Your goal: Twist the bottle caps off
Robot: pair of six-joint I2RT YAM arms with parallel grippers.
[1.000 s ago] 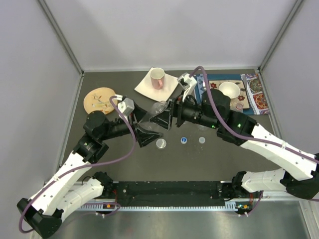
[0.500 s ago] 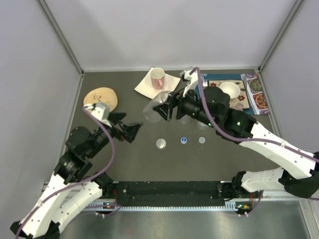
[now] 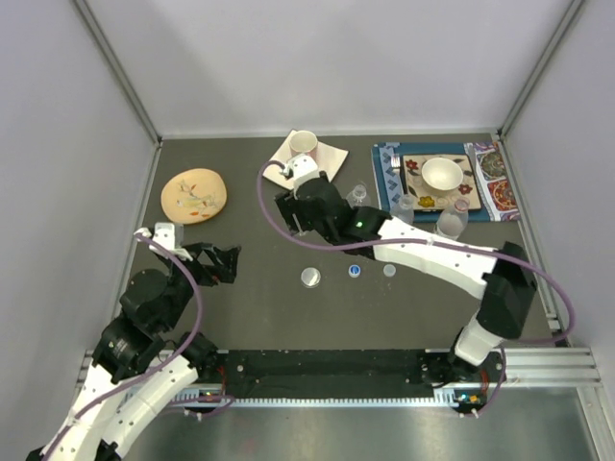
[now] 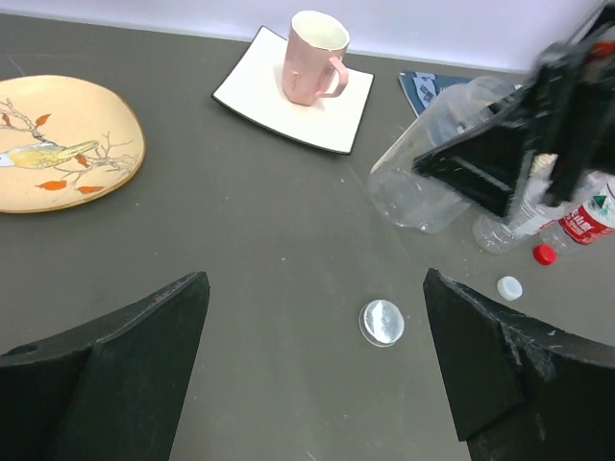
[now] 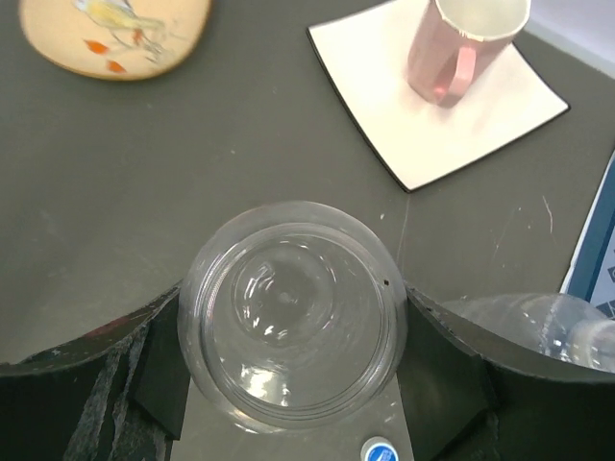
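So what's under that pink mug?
A white square plate, with the pink mug standing upright on it. The patch of plate directly beneath the mug is covered.

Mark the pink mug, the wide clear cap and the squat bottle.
pink mug [image 4: 307,67], left wrist view, on its side wall.
wide clear cap [image 4: 382,322], left wrist view, on its top face.
squat bottle [image 5: 288,312], right wrist view, on the round end facing the camera.

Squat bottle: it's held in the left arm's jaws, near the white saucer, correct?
Not the left. The squat bottle is held in the right arm's jaws, near the white saucer; the right wrist view shows it.
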